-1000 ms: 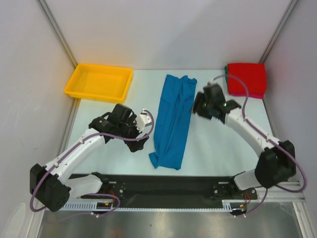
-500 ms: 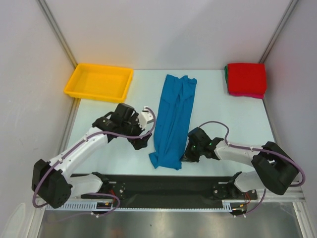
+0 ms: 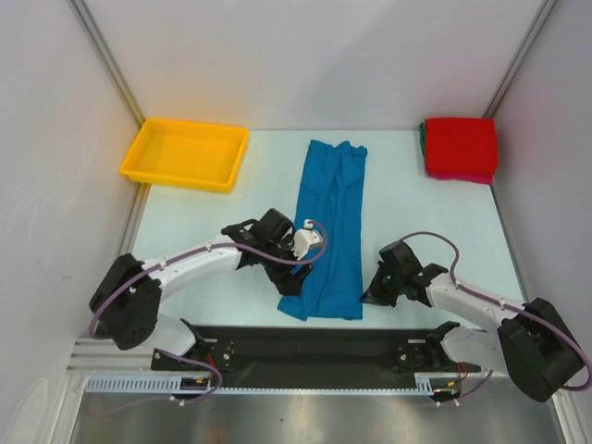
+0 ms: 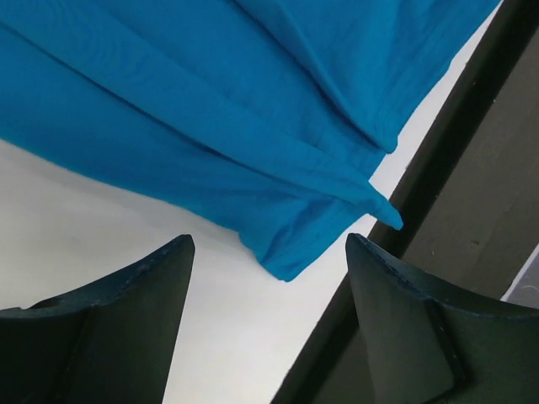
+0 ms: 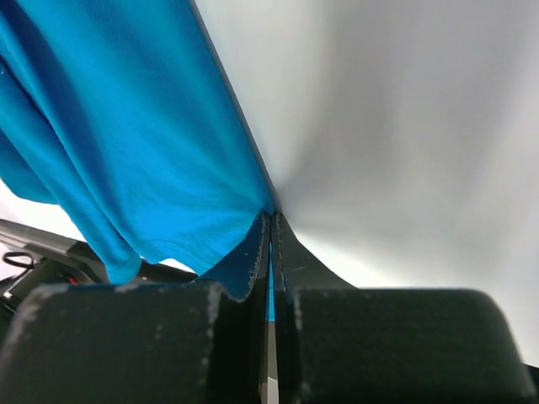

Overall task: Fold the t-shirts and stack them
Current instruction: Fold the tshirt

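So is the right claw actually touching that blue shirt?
Touching. The right wrist view shows the right gripper shut on the edge of the blue t-shirt, with a sliver of blue cloth pinched between its fingers.

I get an evenly bright, sharp overhead feed with only faint shadows on the desk (image 3: 416, 185), while both wrist feeds show their dark fingers (image 4: 126, 320) softly out of focus up close.

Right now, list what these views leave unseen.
- Top view: what lies under the red t-shirt; it covers all but thin edges.
- Top view: a stretch of the blue t-shirt's left edge, under the left gripper.
- Right wrist view: how much cloth the right gripper pinches; its fingers hide it.
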Tool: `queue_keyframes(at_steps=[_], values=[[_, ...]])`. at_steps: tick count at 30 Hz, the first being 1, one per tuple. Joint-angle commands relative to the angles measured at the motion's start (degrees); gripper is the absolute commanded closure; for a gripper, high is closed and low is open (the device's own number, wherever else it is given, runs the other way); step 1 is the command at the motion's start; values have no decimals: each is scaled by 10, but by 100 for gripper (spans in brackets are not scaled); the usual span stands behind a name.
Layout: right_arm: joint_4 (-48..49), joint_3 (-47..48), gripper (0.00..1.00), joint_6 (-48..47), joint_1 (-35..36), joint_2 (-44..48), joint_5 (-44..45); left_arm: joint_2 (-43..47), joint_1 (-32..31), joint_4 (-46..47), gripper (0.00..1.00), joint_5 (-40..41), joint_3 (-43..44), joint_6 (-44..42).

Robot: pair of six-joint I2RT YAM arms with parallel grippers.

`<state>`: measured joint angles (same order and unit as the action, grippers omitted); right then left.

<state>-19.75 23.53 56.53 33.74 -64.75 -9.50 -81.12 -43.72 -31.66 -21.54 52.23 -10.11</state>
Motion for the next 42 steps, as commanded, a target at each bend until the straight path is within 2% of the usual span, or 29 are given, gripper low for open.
queue_keyframes(at_steps=[1, 4, 8, 11, 13, 14, 15, 16, 18, 19, 22, 23, 25, 27, 28, 29, 30, 31, 34, 37, 41, 42], values=[[-51, -2, 100, -49, -9, 5, 0, -34, -1, 20, 21, -21, -2, 39], [-45, 1, 100, -54, -10, -4, -1, -39, -7, 20, 24, 18, -3, 28], [-63, 18, 100, -93, -27, -18, -10, 22, -13, 26, 26, 40, -30, -25], [-67, 33, 100, -118, -28, -35, -14, 55, -28, 42, 27, 72, -69, -134], [-69, 43, 98, -126, -29, -44, -20, 52, -30, 48, 27, 74, -93, -174], [-73, 49, 94, -128, -29, -48, -22, 48, -39, 49, 24, 81, -99, -186], [-81, 56, 73, -130, -29, -50, -22, 44, -47, 57, 22, 89, -110, -204], [-92, 81, 61, -137, -28, -49, -9, 43, -54, 61, 21, 94, -113, -208], [-156, 116, 49, -142, -11, -29, 31, 40, -59, 78, 21, 85, -116, -181], [-193, 155, 46, -140, -4, -20, 72, 35, -58, 83, 21, 78, -114, -167], [-192, 179, 41, -125, 5, 16, 84, -15, -46, 79, 31, 31, -83, -103], [-181, 167, 41, -108, 5, 17, 65, -29, -36, 58, 42, -8, -62, -78], [-159, 153, 41, -95, 5, 11, 55, -44, -24, 51, 49, -52, -60, -68], [-149, 133, 42, -80, 2, 4, 52, -42, -25, 49, 65, -79, -66, -68], [-139, 127, 42, -77, 2, 6, 50, -40, -27, 45, 69, -82, -65, -69], [-133, 118, 42, -72, 1, 10, 49, -38, -28, 37, 81, -90, -62, -65], [-129, 115, 43, -69, 0, 14, 48, -39, -28, 31, 88, -100, -52, -64], [-126, 113, 43, -68, -1, 20, 49, -43, -28, 25, 100, -124, -45, -62], [-130, 103, 43, -71, -11, 21, 48, -84, -28, 1, 100, -185, -20, -26], [-137, 97, 44, -76, -15, 22, 43, -119, -28, 8, 100, -202, -22, 5], [-142, 99, 44, -85, -14, 28, 37, -93, -29, 44, 99, -204, -47, 36], [-147, 102, 44, -86, -13, 29, 41, -67, -28, 48, 94, -205, -57, 40]])
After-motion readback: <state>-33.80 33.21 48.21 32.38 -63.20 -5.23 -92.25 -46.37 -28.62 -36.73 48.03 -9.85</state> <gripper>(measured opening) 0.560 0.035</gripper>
